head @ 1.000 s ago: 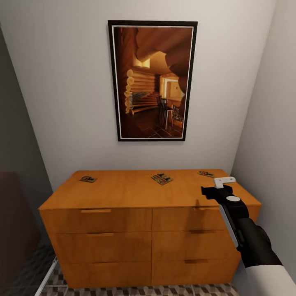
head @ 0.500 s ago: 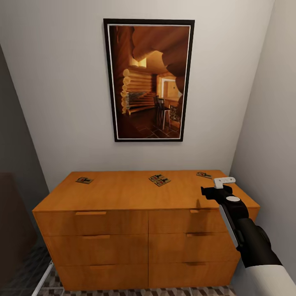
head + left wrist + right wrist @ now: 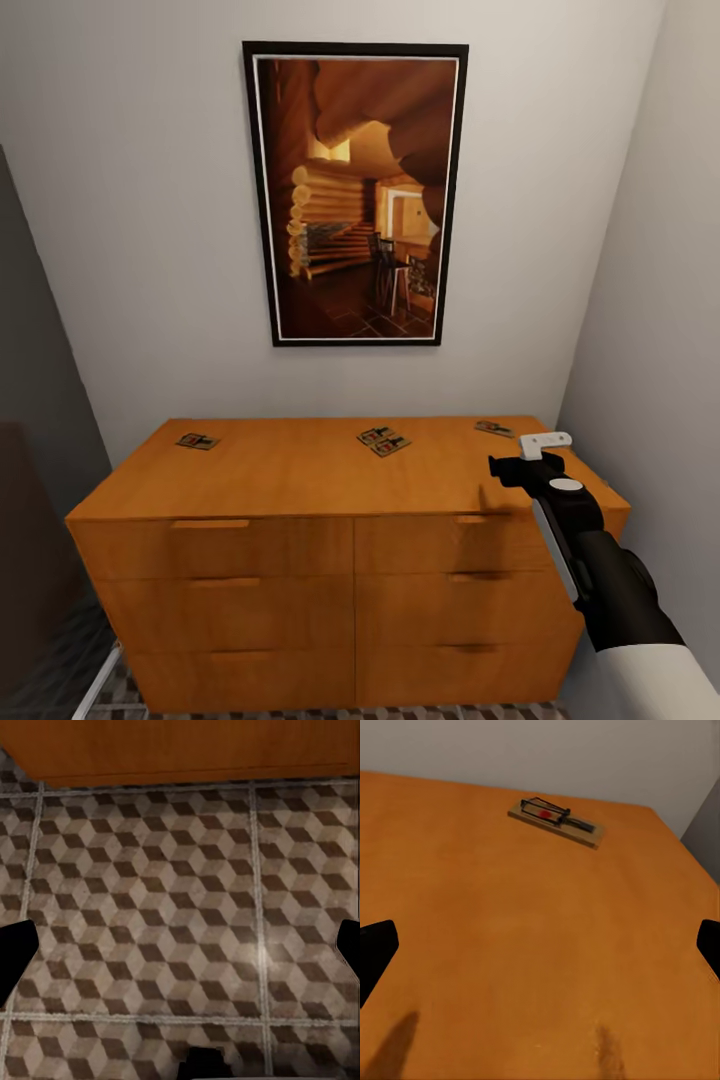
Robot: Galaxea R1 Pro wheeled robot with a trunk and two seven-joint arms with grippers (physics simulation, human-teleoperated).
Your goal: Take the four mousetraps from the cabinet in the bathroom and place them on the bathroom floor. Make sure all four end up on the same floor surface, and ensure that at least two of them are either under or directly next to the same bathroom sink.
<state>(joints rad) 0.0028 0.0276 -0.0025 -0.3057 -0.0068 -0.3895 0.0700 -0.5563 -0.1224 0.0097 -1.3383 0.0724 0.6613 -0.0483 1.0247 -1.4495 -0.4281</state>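
Over cabinet (image 3: 300,470) right end | right hand (image 3: 540,945) spread, empty

four mousetraps (image 3: 197,440) (image 3: 375,435) (image 3: 391,445) (image 3: 495,428), one cabinet (image 3: 300,480), one framed picture (image 3: 355,195)

A room in a home, rendered in a simulator: a narrow alcove with plain pale walls (image 3: 150,250) closing in on both sides. A low orange-brown wooden cabinet (image 3: 340,580) with drawers and bar handles stands against the back wall, and above it hangs a tall black-framed picture (image 3: 355,195) of a log-cabin interior. The floor (image 3: 172,915) is tiled in a brown, beige and white cube pattern with pale grout, as in a bathroom
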